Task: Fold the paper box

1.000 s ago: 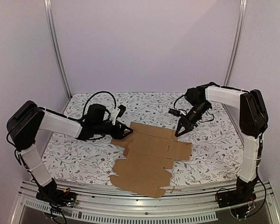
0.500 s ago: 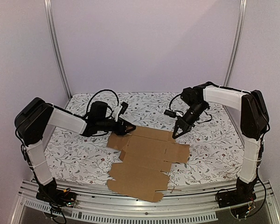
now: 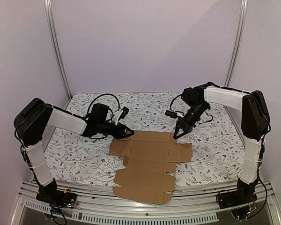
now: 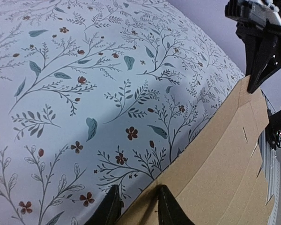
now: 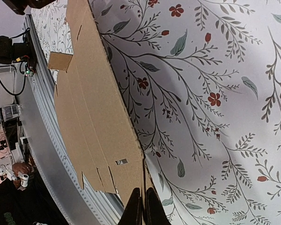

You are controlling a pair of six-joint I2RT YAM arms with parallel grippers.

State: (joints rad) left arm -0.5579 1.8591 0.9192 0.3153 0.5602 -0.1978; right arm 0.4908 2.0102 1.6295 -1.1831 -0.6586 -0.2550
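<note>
Nearest the arm bases, well to the near side of both sets of fingers, a rounded flap of the paper box (image 3: 150,152) reaches past the front edge of the surface (image 3: 210,140) and over the metal rail (image 3: 84,216). The paper box is an unprinted brown die-cut sheet lying open and nearly flat, with stepped flaps, small slits and crease lines, its panels stacked from that flap back to a long far edge that runs between the two sets of fingers. At the far-left corner of the sheet, the left fingers (image 4: 165,206) stand apart with a clear gap; the corner points into that gap, one tip over the floral cloth and the other over cardboard, and no squeeze shows. At the far-right end of the same edge, the right fingers (image 5: 152,211) are pressed almost together, pinching the thin board, which sits slightly raised there and casts a shadow on the cloth. Outward of each set of fingers lies bare cloth up to the side walls. Beyond the fingers, open cloth stretches to the back wall (image 3: 145,47).
</note>
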